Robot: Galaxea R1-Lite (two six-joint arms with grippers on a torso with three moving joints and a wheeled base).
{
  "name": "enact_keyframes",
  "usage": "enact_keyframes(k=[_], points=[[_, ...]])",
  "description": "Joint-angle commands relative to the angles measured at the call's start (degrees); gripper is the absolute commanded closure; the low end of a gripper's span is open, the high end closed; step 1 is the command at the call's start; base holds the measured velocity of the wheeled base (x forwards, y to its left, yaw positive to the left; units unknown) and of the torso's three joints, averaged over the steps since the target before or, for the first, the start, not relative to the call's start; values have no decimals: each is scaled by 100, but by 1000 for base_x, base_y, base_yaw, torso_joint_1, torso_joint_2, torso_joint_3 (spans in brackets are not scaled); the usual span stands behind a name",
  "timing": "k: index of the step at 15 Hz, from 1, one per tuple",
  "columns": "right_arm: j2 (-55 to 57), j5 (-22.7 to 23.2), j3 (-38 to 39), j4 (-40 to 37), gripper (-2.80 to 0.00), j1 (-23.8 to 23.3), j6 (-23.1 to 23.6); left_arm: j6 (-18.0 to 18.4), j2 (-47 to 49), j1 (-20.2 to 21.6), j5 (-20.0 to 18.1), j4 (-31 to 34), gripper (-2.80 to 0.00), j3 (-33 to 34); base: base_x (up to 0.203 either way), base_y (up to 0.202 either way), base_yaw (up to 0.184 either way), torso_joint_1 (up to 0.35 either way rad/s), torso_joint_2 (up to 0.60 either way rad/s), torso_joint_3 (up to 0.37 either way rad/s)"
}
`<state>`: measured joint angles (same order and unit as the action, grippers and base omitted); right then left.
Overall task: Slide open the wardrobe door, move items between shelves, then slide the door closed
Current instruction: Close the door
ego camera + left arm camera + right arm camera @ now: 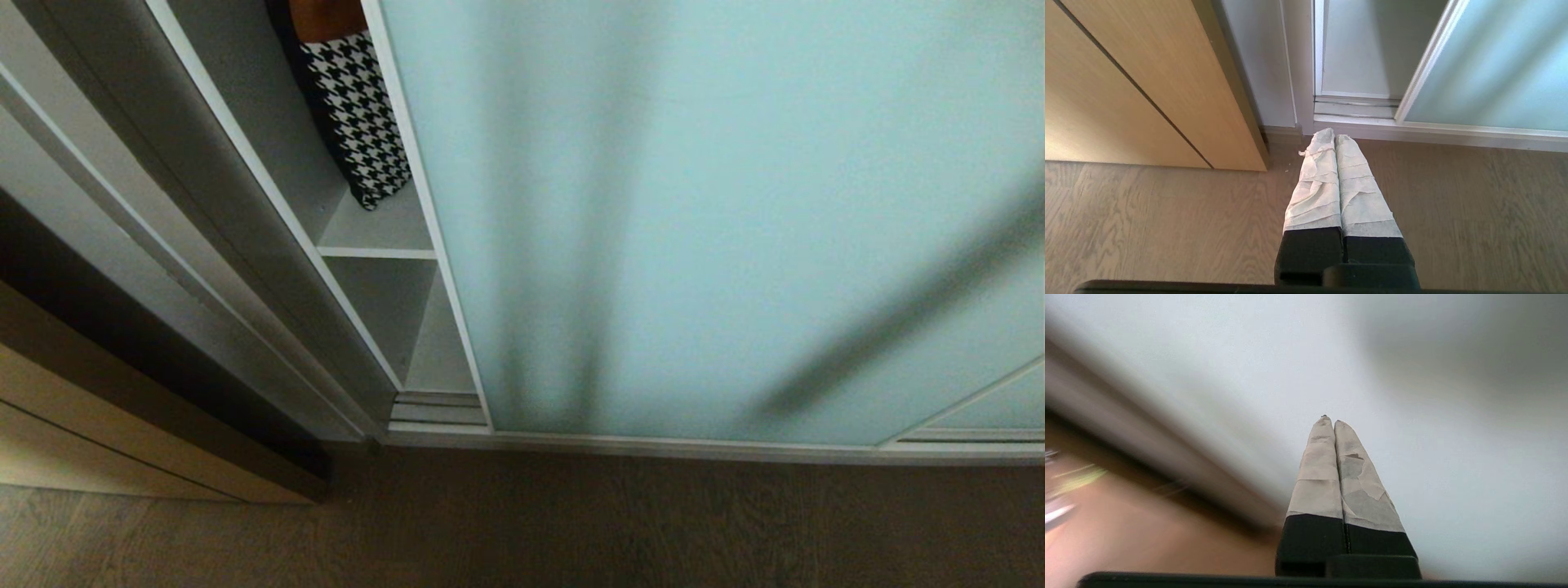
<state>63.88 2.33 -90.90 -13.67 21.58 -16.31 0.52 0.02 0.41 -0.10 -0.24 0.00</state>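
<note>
**Wardrobe door nearly shut, both grippers closed and empty**

Nearest, the left gripper (pixel 1334 136) hung above the wooden floor (pixel 1167 220), jaws pressed together. The right gripper (pixel 1329 421) was likewise closed on nothing. Beyond, the sliding wardrobe door (pixel 718 220) left a narrow gap, where a houndstooth piece (pixel 359 114) rested on a shelf (pixel 384 229).

No lettering, label, brand mark or number can be read anywhere: not on the frosted pale aqua glass sliding door (pixel 718 212), nor the black-and-white houndstooth soft piece (pixel 359 114) (pattern only), nor the light tan wooden cabinet front (pixel 1126 81)
</note>
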Motion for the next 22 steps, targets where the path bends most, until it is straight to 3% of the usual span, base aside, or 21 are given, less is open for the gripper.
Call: enact_keyframes(k=[1,5,8,11,13,18,22], points=[[-1131,96,856,33,0,-1244,461,1,6,2,1,-2,0,0,0,0,0,0,0,0],[-3035,163,3543,111,0,-2017,1440,1,6,2,1,-2,0,0,0,0,0,0,0,0],[-4503,196,5431,130,0,-2434,1787,1,13,2,1,-2,0,0,0,0,0,0,0,0],[-4803,194,6957,633,0,-2586,1937,1,6,2,1,-2,0,0,0,0,0,0,0,0],[-4856,207,7404,840,0,-2302,2026,1,6,2,1,-2,0,0,0,0,0,0,0,0],[-6362,207,7684,-290,0,-2154,1987,1,6,2,1,-2,0,0,0,0,0,0,0,0],[-6399,93,9114,1616,0,-2154,1653,1,15,2,1,-2,0,0,0,0,0,0,0,0]])
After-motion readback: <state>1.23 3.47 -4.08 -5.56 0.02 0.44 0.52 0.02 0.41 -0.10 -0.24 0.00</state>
